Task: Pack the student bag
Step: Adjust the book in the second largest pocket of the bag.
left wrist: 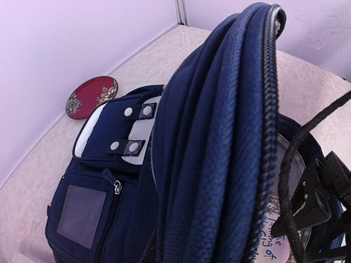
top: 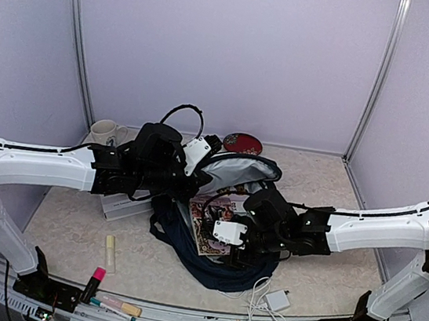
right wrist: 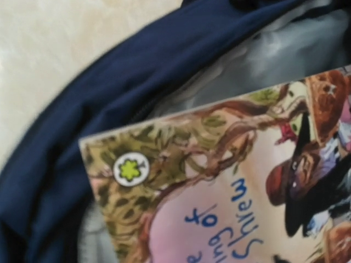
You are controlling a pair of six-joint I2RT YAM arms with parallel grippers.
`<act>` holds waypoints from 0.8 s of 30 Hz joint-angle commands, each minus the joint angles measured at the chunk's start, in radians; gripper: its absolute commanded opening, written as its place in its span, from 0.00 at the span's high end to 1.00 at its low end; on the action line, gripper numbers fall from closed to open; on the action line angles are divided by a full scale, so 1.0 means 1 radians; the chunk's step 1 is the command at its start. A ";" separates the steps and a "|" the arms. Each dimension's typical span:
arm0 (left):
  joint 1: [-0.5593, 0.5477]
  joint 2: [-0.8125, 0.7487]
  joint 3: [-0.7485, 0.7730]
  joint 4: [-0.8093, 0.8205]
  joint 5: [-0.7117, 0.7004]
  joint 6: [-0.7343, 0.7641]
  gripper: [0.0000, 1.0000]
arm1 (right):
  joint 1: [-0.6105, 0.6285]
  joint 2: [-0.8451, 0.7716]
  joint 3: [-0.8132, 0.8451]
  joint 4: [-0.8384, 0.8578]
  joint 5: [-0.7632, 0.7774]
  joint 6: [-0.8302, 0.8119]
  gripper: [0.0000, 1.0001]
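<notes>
The student bag, dark navy with grey lining, lies open mid-table. My left gripper is shut on its zippered opening rim and holds it raised. That rim fills the left wrist view and hides the fingers; the white patch and front pocket show beside it. An illustrated book lies partly inside the opening. My right gripper is over the book's right side, still open. The book fills the right wrist view over navy fabric, and no fingers show. The book's corner also shows in the left wrist view.
A white mug and a red round dish stand at the back. A white box lies under the left arm. A pale stick, a pink marker and pens lie front left. A white charger with cable lies front right.
</notes>
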 commanded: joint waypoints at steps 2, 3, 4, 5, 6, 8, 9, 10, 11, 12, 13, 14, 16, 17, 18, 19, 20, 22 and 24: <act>-0.019 -0.060 0.036 0.087 0.019 -0.005 1.00 | 0.007 0.056 -0.050 0.136 0.139 -0.127 0.36; -0.019 -0.060 0.035 0.088 0.021 -0.005 1.00 | 0.007 0.064 -0.053 0.156 0.157 -0.131 0.39; -0.019 -0.060 0.036 0.088 0.030 -0.005 1.00 | 0.007 0.072 -0.056 0.179 0.170 -0.137 0.43; -0.020 -0.059 0.036 0.090 0.033 -0.005 1.00 | 0.007 0.084 -0.055 0.210 0.191 -0.139 0.48; -0.022 -0.058 0.035 0.091 0.036 -0.004 1.00 | 0.007 0.099 -0.051 0.242 0.226 -0.139 0.52; -0.023 -0.054 0.037 0.091 0.041 -0.003 1.00 | 0.006 0.146 -0.027 0.305 0.355 -0.140 0.58; -0.025 -0.052 0.038 0.091 0.045 0.000 1.00 | 0.006 0.172 -0.011 0.323 0.409 -0.143 0.60; -0.026 -0.051 0.038 0.092 0.046 0.002 1.00 | 0.005 0.201 0.005 0.342 0.456 -0.152 0.61; -0.026 -0.050 0.039 0.093 0.047 0.006 1.00 | 0.000 0.226 0.021 0.357 0.485 -0.160 0.61; -0.028 -0.048 0.040 0.093 0.045 0.010 1.00 | -0.007 0.255 0.040 0.362 0.500 -0.162 0.62; -0.028 -0.045 0.040 0.092 0.039 0.015 1.00 | -0.020 0.281 0.060 0.358 0.509 -0.154 0.62; -0.028 -0.042 0.041 0.089 0.035 0.018 1.00 | -0.032 0.304 0.078 0.360 0.520 -0.149 0.63; -0.029 -0.047 0.038 0.084 0.034 0.024 1.00 | -0.053 0.335 0.094 0.390 0.552 -0.154 0.64; -0.029 -0.051 0.036 0.085 0.034 0.025 1.00 | -0.060 0.344 0.094 0.413 0.569 -0.161 0.64; -0.029 -0.056 0.030 0.089 0.034 0.027 1.00 | -0.068 0.349 0.094 0.441 0.585 -0.164 0.64; -0.029 -0.060 0.024 0.092 0.032 0.029 1.00 | -0.075 0.350 0.098 0.464 0.597 -0.162 0.63; -0.029 -0.064 0.019 0.096 0.027 0.030 1.00 | -0.080 0.350 0.104 0.479 0.598 -0.154 0.62; -0.028 -0.071 0.014 0.099 0.019 0.031 1.00 | -0.084 0.345 0.111 0.488 0.590 -0.144 0.57; -0.027 -0.073 0.013 0.101 0.016 0.031 1.00 | -0.085 0.338 0.114 0.490 0.587 -0.138 0.50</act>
